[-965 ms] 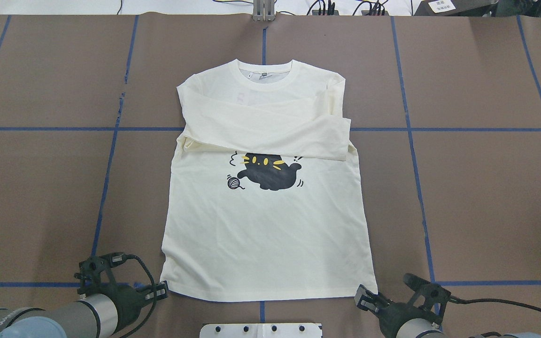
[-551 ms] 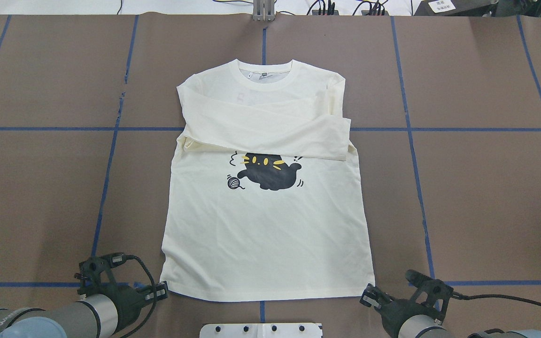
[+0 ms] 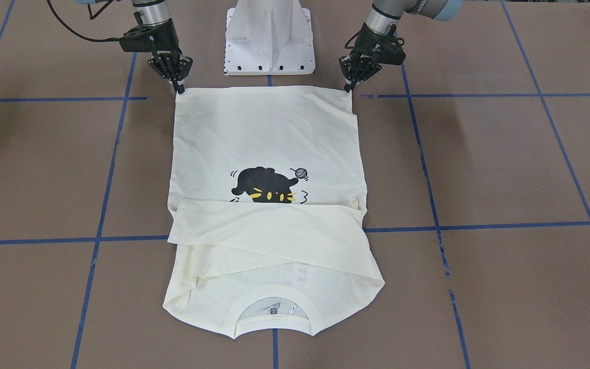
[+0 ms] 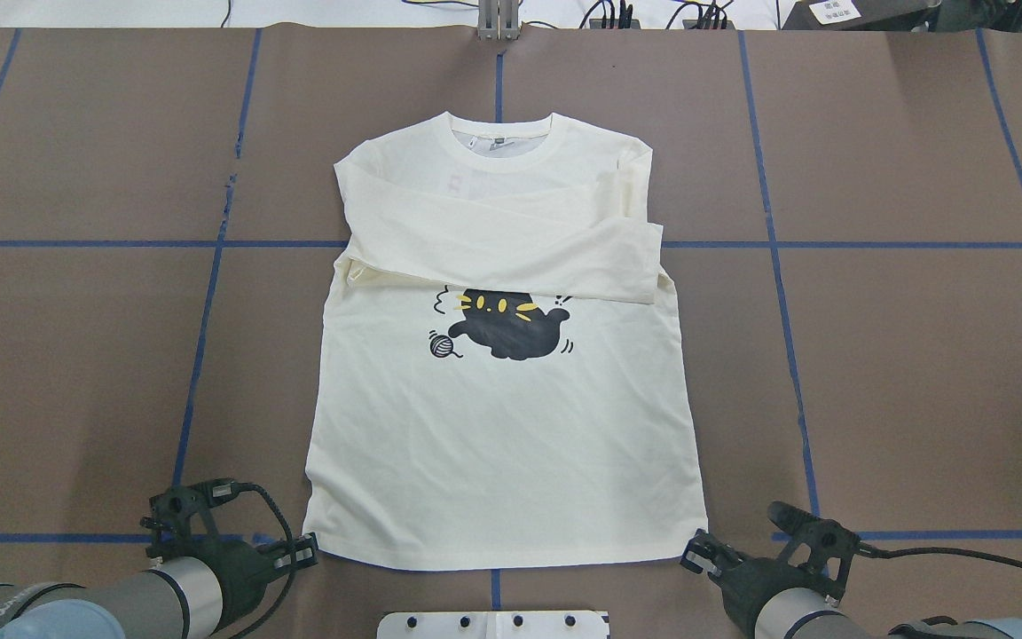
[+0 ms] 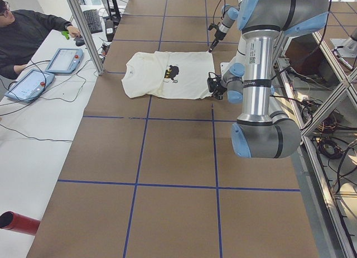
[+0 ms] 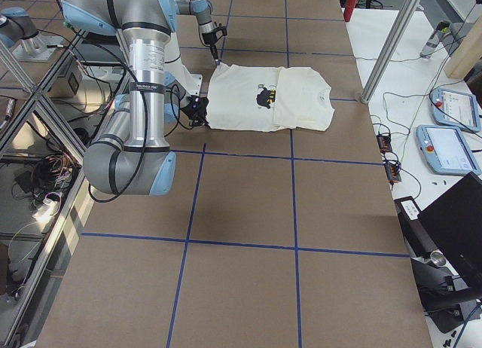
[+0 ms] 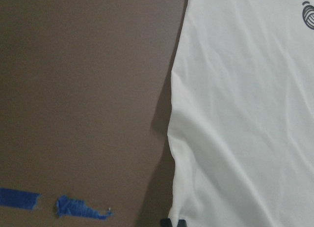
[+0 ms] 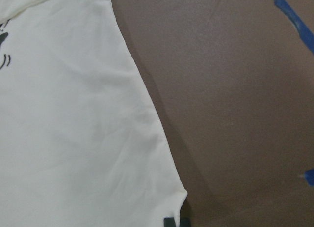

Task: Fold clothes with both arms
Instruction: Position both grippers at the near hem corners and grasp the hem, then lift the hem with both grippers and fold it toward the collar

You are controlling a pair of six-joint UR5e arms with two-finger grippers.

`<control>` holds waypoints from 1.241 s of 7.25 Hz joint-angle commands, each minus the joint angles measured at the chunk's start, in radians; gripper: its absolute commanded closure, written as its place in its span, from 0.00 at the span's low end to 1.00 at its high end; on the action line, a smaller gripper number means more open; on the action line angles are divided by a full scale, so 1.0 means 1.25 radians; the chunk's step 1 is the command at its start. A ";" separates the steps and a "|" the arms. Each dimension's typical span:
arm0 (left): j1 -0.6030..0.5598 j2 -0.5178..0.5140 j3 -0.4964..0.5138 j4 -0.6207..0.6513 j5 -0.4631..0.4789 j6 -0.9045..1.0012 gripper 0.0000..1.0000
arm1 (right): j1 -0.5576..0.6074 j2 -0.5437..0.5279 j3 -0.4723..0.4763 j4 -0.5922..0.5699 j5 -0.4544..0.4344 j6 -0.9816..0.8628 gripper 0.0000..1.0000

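Note:
The cream long-sleeved shirt [image 4: 502,444] lies flat on the brown table, cat print [image 4: 507,324] facing up and collar at the far end. Both sleeves are folded across its chest [image 3: 274,236]. My left gripper [image 4: 305,543] sits low at the near-left hem corner, fingers together on the cloth; across the table it shows as the left gripper [image 3: 348,88]. My right gripper [image 4: 695,552] is pinched on the near-right hem corner, also seen as the right gripper [image 3: 178,88]. Each wrist view shows a shirt edge [image 7: 176,153] [image 8: 162,153], part of the print, table, blue tape and dark fingertips.
The white pedestal base [image 3: 269,36] stands between the two arms, just behind the hem. Blue tape lines [image 4: 200,355] grid the brown table cover. A seated person [image 5: 28,32] and control tablets [image 5: 30,82] are at a side bench beyond the collar end.
My right gripper has shifted slightly right and forward at its hem corner, and that corner has drawn in a little. The left gripper and the rest of the shirt have not moved.

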 commanded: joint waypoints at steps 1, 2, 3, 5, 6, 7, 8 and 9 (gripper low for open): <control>-0.003 0.003 -0.108 0.080 -0.021 0.007 1.00 | 0.004 -0.006 0.160 -0.155 0.009 -0.033 1.00; -0.003 0.003 -0.239 0.207 -0.089 0.007 1.00 | 0.004 -0.005 0.245 -0.237 0.041 -0.033 1.00; -0.006 -0.004 -0.387 0.345 -0.137 0.007 1.00 | 0.004 -0.004 0.330 -0.310 0.064 -0.034 1.00; -0.084 -0.030 -0.510 0.511 -0.280 0.021 1.00 | 0.071 0.013 0.415 -0.380 0.155 -0.084 1.00; -0.141 -0.054 -0.496 0.515 -0.302 0.107 1.00 | 0.143 0.043 0.411 -0.383 0.221 -0.145 1.00; -0.211 -0.094 -0.464 0.517 -0.311 0.204 1.00 | 0.234 0.079 0.392 -0.384 0.301 -0.206 1.00; -0.292 -0.154 -0.401 0.551 -0.321 0.278 1.00 | 0.330 0.150 0.333 -0.384 0.368 -0.266 1.00; -0.380 -0.239 -0.312 0.581 -0.348 0.360 1.00 | 0.407 0.244 0.231 -0.384 0.396 -0.301 1.00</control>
